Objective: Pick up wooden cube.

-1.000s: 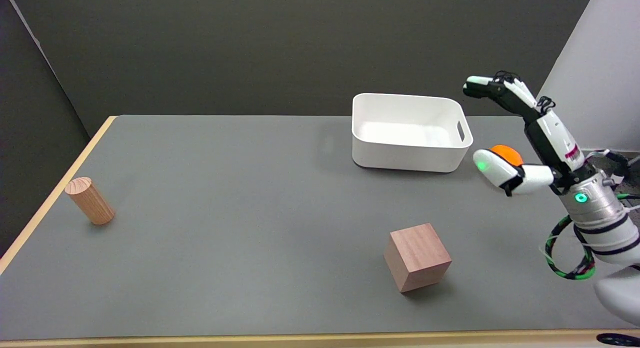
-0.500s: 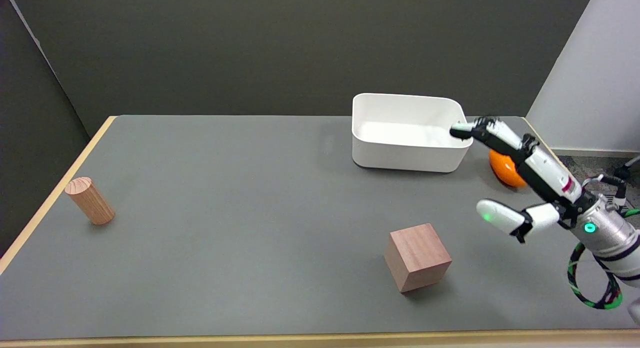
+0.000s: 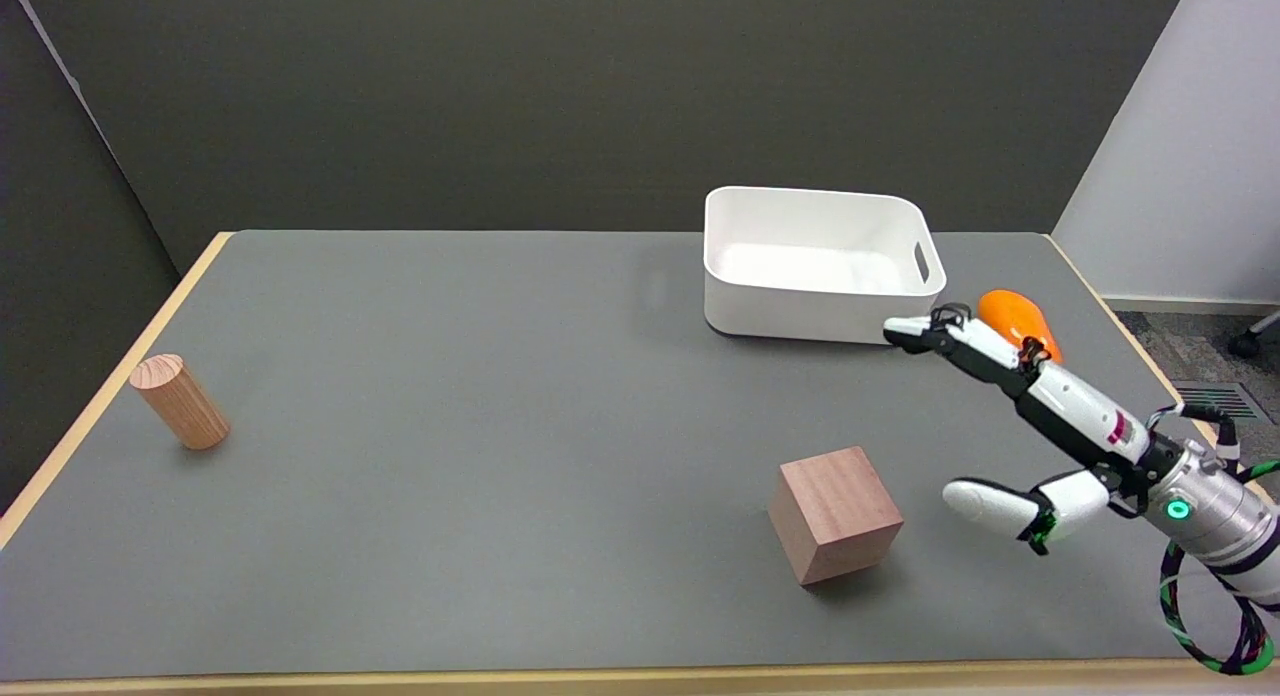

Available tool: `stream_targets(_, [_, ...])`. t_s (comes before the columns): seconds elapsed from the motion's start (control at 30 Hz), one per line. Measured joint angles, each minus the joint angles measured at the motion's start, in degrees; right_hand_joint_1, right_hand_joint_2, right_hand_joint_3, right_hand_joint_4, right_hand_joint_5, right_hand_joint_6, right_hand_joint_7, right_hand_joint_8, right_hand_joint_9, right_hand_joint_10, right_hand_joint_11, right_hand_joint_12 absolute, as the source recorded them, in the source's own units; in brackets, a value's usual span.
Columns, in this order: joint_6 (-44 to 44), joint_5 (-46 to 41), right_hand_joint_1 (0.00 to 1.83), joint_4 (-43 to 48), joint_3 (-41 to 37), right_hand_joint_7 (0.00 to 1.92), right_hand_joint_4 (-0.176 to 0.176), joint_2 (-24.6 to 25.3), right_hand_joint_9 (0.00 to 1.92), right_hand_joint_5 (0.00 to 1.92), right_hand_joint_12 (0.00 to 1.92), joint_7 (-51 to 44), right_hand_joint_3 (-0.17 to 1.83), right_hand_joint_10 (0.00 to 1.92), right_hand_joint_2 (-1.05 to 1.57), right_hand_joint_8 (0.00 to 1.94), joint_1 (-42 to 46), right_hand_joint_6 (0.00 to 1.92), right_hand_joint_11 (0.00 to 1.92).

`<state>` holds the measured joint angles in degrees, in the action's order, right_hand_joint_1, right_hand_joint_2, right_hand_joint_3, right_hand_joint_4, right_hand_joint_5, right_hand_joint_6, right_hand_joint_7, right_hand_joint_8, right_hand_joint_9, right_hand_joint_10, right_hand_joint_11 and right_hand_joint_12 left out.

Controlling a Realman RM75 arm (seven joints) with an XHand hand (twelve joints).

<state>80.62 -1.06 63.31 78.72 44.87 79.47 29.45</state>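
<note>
The robot hand (image 3: 1030, 431) is seen at the right of the desk (image 3: 480, 376), reaching in from the lower right on a white arm with a silver wrist lit by a green light. Its fingers (image 3: 960, 338) are extended away from the thumb (image 3: 985, 504), so that the hand is spread apart and nothing is held in it. The thumb is carried just to the right of the wooden cube (image 3: 835, 514), with a gap of grey desk visible between the two; no contact with the cube is shown. The fingers are stretched well beyond the cube, toward the far right of it.

The wooden cube, of reddish-brown wood, is set flat on the desk, turned so that one vertical edge faces the near side. An orange object (image 3: 1018, 318) is placed beyond and to the right of the cube, partly hidden by the fingers. A white bin (image 3: 815, 266) with a slot handle in its right wall is placed well beyond the cube. A wooden cylinder (image 3: 180, 401) is seen far to the left of the cube, near the desk's left edge, and appears tilted.
</note>
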Motion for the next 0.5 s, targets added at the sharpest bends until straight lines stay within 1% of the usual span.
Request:
stream_targets(0.07, [-0.1, 0.5, 0.59, -0.2, 0.1, 0.15, -0.038, 0.2, 0.00, 0.14, 1.03, 0.1, 0.83, 0.67, 0.56, 0.30, 0.2, 0.34, 0.00])
stream_targets(0.13, [-0.4, 1.0, 0.58, -0.3, 0.2, 0.07, -0.039, 0.4, 0.00, 0.09, 1.00, 0.1, 0.91, 0.55, 0.52, 0.32, 0.4, 0.42, 0.00])
stream_targets(0.27, [-1.6, 2.2, 0.59, -0.4, 0.3, 0.04, -0.041, 1.0, 0.00, 0.08, 0.96, -0.6, 0.90, 0.44, 0.52, 0.23, 0.4, 0.42, 0.00])
stream_targets(0.5, [-4.2, 4.5, 0.59, 0.4, 0.7, 0.04, -0.044, 2.2, 0.00, 0.07, 0.95, -3.1, 0.90, 0.41, 0.51, 0.21, -0.2, 0.42, 0.00])
